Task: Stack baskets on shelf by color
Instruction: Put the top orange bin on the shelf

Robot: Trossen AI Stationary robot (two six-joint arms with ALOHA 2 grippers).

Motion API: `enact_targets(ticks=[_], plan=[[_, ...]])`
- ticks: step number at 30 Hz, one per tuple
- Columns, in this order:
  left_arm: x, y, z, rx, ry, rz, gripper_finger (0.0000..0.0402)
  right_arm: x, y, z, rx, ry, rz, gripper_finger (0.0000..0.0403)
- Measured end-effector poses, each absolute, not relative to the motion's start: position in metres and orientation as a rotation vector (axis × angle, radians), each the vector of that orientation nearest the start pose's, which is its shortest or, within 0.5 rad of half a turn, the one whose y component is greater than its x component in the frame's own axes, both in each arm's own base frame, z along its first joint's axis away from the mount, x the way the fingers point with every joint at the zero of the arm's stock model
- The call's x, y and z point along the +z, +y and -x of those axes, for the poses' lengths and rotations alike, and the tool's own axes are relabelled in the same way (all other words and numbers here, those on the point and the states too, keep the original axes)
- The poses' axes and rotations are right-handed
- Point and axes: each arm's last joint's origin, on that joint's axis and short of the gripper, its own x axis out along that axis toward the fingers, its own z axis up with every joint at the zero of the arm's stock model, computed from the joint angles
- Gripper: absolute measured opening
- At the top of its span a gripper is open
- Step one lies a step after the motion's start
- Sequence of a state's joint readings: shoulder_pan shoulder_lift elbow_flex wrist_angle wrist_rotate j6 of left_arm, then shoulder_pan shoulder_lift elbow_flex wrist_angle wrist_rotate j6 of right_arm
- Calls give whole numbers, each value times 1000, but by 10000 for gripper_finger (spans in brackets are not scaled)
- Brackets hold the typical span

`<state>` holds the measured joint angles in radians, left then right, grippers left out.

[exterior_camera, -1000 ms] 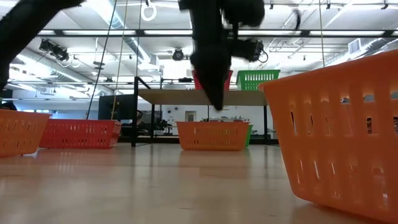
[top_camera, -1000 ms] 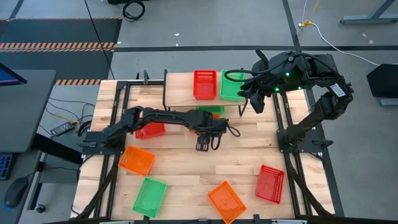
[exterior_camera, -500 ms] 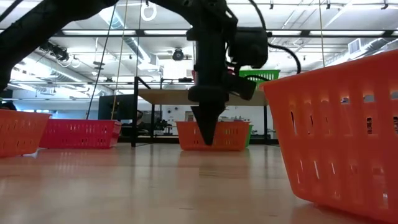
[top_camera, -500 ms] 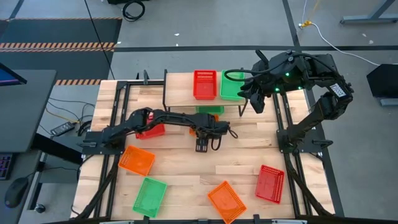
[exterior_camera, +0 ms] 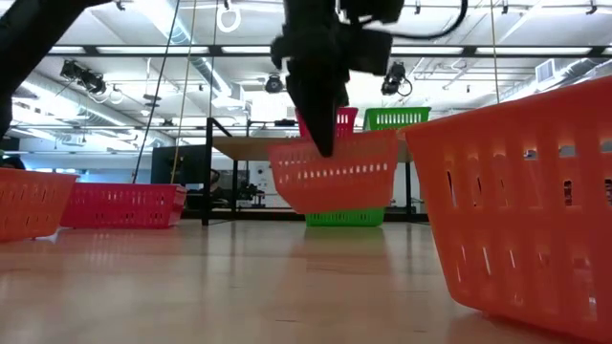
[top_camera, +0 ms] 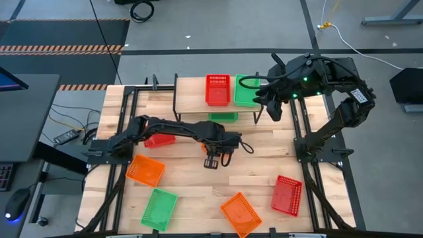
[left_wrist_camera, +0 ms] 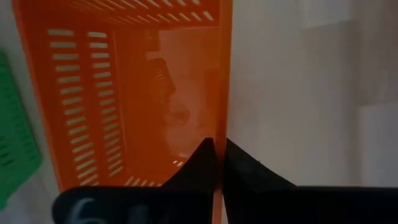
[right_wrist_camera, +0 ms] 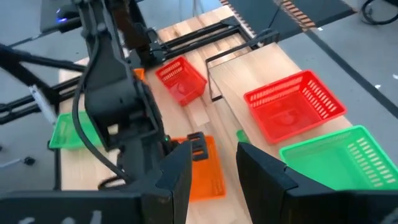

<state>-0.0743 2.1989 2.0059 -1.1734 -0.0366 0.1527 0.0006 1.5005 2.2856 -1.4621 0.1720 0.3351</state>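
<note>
One orange basket (exterior_camera: 335,172) now hangs clear of the surface (exterior_camera: 239,287); half a second ago it sat there. Our left fingers (left_wrist_camera: 217,163) are clamped on its wall, so it can go up to the shelf (top_camera: 192,99); our right fingers (right_wrist_camera: 214,165) wait apart.

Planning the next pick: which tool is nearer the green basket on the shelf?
Right. The right tool hovers at the green basket on the shelf; the left tool is farther off, gripping an orange basket.

The left tool (left_wrist_camera: 219,163) pinches the rim of an orange basket (left_wrist_camera: 134,93).
</note>
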Motion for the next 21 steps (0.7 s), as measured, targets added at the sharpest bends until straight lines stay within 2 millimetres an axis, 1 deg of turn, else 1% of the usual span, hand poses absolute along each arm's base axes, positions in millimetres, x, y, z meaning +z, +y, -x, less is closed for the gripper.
enact_targets(ticks=[2,5,8,10,13,15,18,19,21], plan=[[243,-41,-441,-183,1344,-250,12,520,-3,-206,-212,683,-262,132],[261,-54,-433,-282,1291,-366,12,514,0,-200,-108,787,-256,132],[282,-63,-423,-365,1224,-486,12,516,3,-198,-11,774,-255,132],[301,-65,-414,-388,1170,-534,12,521,3,-192,17,736,-257,132],[330,-63,-399,-387,1084,-572,12,524,3,-179,-3,733,-254,132],[350,-61,-387,-387,1024,-597,12,525,3,-176,-4,726,-254,132],[378,-56,-369,-382,938,-646,12,524,10,-182,86,727,-260,132],[385,-55,-363,-391,913,-674,12,524,14,-186,124,728,-253,132],[396,-51,-354,-418,873,-751,12,519,23,-203,196,744,-221,132]])
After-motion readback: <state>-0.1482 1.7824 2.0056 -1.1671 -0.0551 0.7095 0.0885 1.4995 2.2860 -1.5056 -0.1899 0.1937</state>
